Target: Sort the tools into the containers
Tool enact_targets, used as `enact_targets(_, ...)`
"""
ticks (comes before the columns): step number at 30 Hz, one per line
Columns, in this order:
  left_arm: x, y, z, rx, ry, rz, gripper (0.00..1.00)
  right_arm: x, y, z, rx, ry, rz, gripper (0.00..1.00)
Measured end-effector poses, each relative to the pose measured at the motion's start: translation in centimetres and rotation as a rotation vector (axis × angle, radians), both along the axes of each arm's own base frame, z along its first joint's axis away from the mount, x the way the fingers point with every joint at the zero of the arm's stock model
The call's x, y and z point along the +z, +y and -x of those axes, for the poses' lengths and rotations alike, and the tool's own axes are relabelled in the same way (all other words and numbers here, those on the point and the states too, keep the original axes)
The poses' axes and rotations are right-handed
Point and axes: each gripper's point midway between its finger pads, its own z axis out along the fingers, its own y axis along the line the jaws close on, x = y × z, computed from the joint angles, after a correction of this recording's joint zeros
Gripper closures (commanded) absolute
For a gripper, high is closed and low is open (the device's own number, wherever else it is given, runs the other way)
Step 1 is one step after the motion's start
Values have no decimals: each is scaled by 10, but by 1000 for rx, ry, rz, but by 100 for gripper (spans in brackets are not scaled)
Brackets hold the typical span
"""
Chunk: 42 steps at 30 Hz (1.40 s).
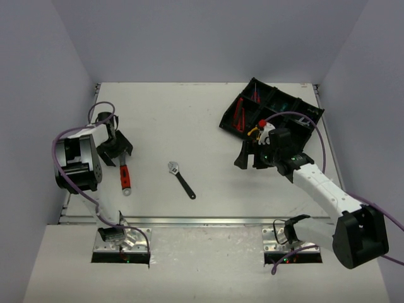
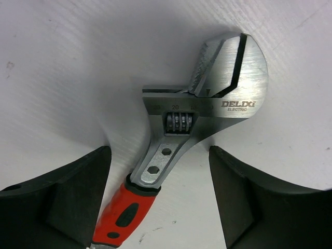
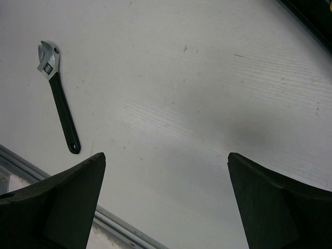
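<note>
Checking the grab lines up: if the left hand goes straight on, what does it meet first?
Probably the red-handled adjustable wrench, lying on the table between the fingers of the left hand; depth is unclear.

Adjustable wrench (image 2: 218, 98): brushed steel head, matt red-black grip. Table (image 2: 62, 67): matt white, faintly scratched.
</note>
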Motion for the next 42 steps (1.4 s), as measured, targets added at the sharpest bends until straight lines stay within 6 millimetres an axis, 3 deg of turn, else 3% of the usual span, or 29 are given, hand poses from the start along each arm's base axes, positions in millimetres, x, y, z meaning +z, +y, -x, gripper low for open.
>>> enact_targets(8,-1,2,3,-23,13,-13,59,2,-3,-1,-10,-15,-2,1)
enact_targets(12,-1,-2,2,-33,7,3,80,2,-3,-1,-10,-20,-4,1)
enact_targets(14,-1,-6,1,-44,4,9,97,3,-3,-1,-10,-25,-5,1)
enact_targets(15,-1,-7,0,-45,1,9,100,4,-3,0,-10,-27,-6,1)
enact_targets(23,1,-19,-5,-72,0,-62,100,9,-2,-1,-6,-63,-22,1)
enact_targets(29,9,-58,8,-167,-20,-97,100,9,9,3,47,-73,-74,1)
enact_targets(33,21,-81,19,-211,-84,-65,100,12,23,9,106,-78,-147,1)
enact_targets(39,46,-84,28,-210,-190,-52,100,20,53,17,222,-74,-271,1)
enact_targets(42,57,-90,26,-221,-253,-24,100,21,77,23,299,-75,-316,4)
